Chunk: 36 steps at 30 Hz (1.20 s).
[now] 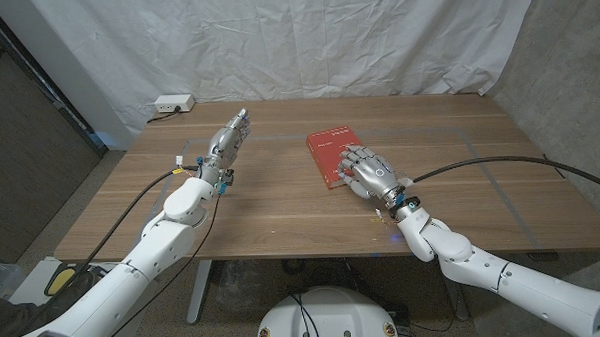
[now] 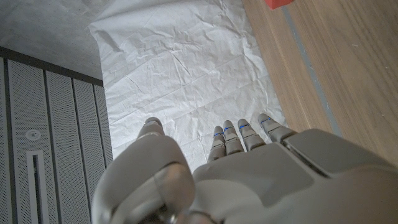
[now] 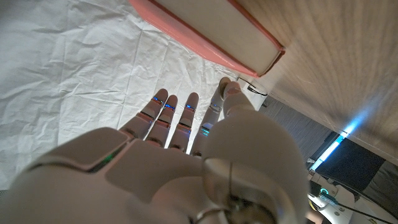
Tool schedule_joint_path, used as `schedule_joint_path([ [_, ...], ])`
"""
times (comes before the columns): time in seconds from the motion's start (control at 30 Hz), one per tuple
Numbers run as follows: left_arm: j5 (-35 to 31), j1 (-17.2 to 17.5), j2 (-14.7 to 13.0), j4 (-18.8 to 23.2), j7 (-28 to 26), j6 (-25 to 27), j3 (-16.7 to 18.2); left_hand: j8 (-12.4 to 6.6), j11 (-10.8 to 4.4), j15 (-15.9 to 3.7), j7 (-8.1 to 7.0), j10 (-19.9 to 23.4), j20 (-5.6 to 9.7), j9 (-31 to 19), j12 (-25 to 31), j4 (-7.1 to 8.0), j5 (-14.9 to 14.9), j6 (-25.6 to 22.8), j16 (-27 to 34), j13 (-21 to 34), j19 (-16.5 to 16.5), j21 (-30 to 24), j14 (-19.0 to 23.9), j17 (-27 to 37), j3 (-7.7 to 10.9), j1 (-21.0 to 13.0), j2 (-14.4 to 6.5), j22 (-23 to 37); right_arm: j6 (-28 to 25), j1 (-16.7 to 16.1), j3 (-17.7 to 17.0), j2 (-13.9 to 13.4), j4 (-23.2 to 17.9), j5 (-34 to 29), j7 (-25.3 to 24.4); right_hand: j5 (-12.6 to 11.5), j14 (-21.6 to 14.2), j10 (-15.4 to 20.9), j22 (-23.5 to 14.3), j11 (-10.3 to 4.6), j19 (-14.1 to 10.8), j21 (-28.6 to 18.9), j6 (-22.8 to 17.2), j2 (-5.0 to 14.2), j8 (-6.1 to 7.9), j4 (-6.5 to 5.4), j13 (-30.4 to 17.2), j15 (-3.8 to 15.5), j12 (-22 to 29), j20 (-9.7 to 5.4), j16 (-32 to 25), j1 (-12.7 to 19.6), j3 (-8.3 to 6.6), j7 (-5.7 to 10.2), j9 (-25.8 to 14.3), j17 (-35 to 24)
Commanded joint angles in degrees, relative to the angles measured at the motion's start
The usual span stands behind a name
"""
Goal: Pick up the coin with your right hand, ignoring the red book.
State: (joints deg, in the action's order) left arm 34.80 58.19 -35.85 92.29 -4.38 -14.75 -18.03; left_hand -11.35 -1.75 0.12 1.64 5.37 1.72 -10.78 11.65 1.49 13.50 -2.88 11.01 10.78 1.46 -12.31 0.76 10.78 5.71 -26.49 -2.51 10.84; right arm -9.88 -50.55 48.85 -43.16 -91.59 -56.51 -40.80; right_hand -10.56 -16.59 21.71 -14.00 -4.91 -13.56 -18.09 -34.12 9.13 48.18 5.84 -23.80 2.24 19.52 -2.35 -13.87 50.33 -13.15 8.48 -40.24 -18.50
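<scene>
Coin: can't spot it from my seat; location unknown. Right hand (image 1: pixel 370 173): back up, fingers (image 3: pixel 186 112) straight and a bit apart, tips over near edge of red book (image 1: pixel 331 152), holding nothing. Left hand (image 1: pixel 226 141): well apart above wooden table (image 1: pixel 281 204), fingers extended, nothing held.

Looking down from the head at the table (image 1: pixel 281 204). Close behind each hand, along its fingers. Red book (image 1: pixel 330 152) in all three.
</scene>
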Motion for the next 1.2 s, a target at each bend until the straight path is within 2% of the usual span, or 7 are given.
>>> schedule_joint_path([
  [0.03, -0.3, -0.2, -0.4, 0.6, -0.5, 0.3, 0.2, -0.14, -0.22, 0.04, 0.14, 0.3, 1.04, -0.1, 0.1, -0.15, -0.2, -0.3, 0.2, 0.2, 0.0, -0.4, 0.7, 0.1, -0.25, -0.2, -0.5, 0.3, 0.3, 0.0, -0.6, -1.0, -1.6, -1.0, 0.3, 0.2, -0.6, 0.8, -0.1, -0.08, -0.5, -0.4, -3.0, 0.00, 1.03, -0.03, -0.2, 3.16, 0.3, -2.11, -0.5, 0.3, -0.52, 1.59, 0.0, -0.3],
  [0.8, -0.7, 0.9, -0.7, 2.6, -1.7, 1.8, -0.2, -0.10, -0.29, 0.22, 0.12, 0.2, 0.98, -0.1, 0.1, -0.21, -0.3, -0.2, 0.1, 0.2, 0.2, -0.3, 0.4, 0.2, -0.37, -0.3, -0.6, 0.4, 1.4, -3.0, -4.5, -4.4, -7.7, -0.4, 1.5, 0.3, -1.8, 2.1, -0.3, -0.46, -0.9, -1.1, -3.5, -0.07, 1.47, -0.22, -0.4, 3.64, 0.7, -2.31, -0.7, 0.0, -0.82, 1.19, 1.9, -0.5],
  [1.2, -0.4, 1.2, -0.6, 2.4, -1.5, 1.8, -0.2, -0.09, -0.21, -0.10, 0.12, 0.3, 1.10, -0.1, 0.1, -0.26, -0.3, -0.2, 0.1, 0.2, 0.0, -0.4, 0.5, 0.2, -0.43, -0.4, -0.7, 0.4, 2.4, -3.8, -6.9, -4.6, -9.2, 1.3, 2.3, 0.2, -2.3, 2.7, -0.4, -0.44, -1.1, -1.4, -3.8, -0.20, 1.70, -0.16, -0.4, 3.83, 0.8, -2.28, -0.8, 0.0, -0.99, 1.03, 2.7, -0.5],
])
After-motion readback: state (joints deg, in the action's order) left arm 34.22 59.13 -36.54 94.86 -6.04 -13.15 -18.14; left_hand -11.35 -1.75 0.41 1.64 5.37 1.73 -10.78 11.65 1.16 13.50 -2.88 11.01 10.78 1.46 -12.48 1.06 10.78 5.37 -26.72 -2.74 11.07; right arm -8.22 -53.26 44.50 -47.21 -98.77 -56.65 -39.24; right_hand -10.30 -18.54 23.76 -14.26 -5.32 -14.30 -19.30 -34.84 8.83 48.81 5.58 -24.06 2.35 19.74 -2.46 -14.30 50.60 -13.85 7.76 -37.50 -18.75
